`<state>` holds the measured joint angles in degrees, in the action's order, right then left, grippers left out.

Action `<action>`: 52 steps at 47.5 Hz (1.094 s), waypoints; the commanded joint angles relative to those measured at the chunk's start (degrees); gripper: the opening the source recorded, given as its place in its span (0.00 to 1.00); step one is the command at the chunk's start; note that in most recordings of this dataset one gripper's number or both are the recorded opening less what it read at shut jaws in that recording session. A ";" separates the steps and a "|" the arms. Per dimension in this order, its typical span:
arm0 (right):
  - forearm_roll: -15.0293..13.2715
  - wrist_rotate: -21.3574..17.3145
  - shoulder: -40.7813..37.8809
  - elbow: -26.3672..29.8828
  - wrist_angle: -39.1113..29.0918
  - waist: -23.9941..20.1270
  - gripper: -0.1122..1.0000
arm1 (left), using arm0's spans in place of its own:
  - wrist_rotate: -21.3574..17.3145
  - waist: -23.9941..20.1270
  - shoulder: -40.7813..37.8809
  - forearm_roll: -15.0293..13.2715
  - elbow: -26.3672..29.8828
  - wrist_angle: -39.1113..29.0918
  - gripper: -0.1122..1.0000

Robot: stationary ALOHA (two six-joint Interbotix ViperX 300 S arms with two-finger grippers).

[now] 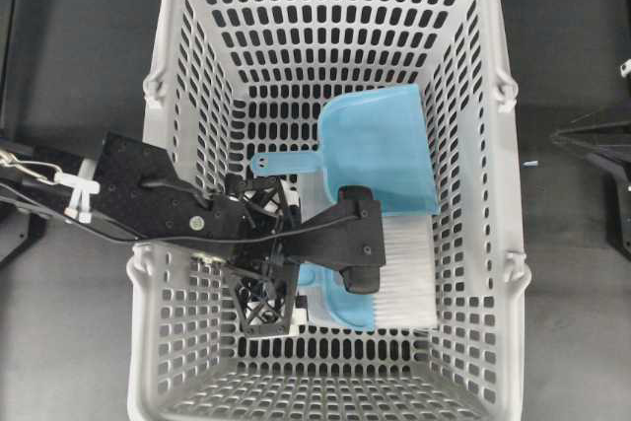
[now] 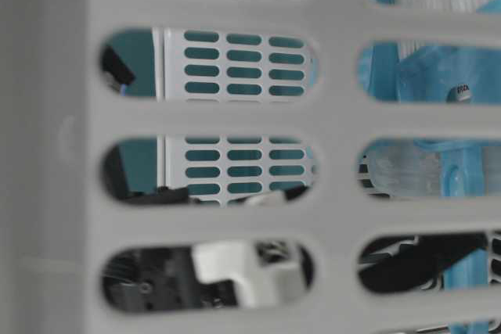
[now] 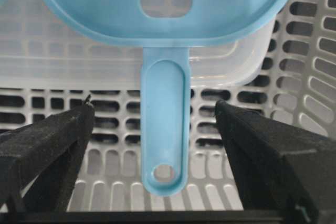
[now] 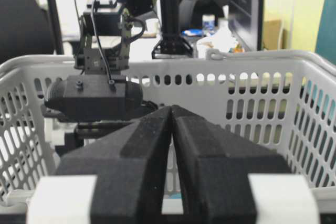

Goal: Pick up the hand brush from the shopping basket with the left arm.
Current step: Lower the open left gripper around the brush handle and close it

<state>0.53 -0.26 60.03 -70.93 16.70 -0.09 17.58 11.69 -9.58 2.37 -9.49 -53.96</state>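
- The left arm point(image 1: 148, 199) reaches in over the left wall of the light-grey shopping basket point(image 1: 168, 76), which fills most of the overhead view and sits on a dark worktop point(image 1: 69, 46).
- Its left hand point(image 3: 155, 129) is released: in the left wrist view the two black fingers point(image 3: 47, 145) stand wide apart, one at each lower corner, gripping nothing.
- Between those fingers lies the thin teal handle of the hand brush point(image 3: 165, 129). The handle runs straight away from the hand, with its hanging hole at the near end and the rounded head at the far end. So the brush's long axis points along the reach, and the fingers would close across the handle's narrow width.
- From these views it cannot be told whether the fingertips are already level with the handle or above it. The handle appears centred in the gap, touching neither finger.
- Under the brush head sits a small clear plastic container point(image 3: 52, 56), resting on the perforated basket floor.
- In the overhead view the brush's wide white bristles point(image 1: 409, 268) show to the right of the wrist camera, in the lower middle of the basket.
- Just beyond it lies a teal dustpan point(image 1: 380, 150), with its own handle pointing left.
- The right hand point(image 4: 170, 129) is clenched with nothing between its fingers, outside the basket's right side and well apart from the brush. The left arm is clearly the nearer.
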 commanded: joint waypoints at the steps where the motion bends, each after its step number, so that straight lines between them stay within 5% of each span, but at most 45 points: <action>1: 0.09 -0.09 -0.35 0.35 0.35 0.09 0.10 | 0.00 0.00 0.18 0.09 -0.44 0.35 0.92; 22: 0.18 -0.09 -0.35 0.35 0.35 0.09 0.10 | -0.35 -0.62 -0.26 0.18 -5.54 8.53 0.92; 52: 0.26 -0.09 -0.35 0.35 0.35 0.09 0.10 | -0.26 -0.62 -0.35 0.18 -5.89 8.96 0.90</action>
<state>0.53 -0.26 60.03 -70.93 16.70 -0.09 17.23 10.99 -10.28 2.37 -15.82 -45.26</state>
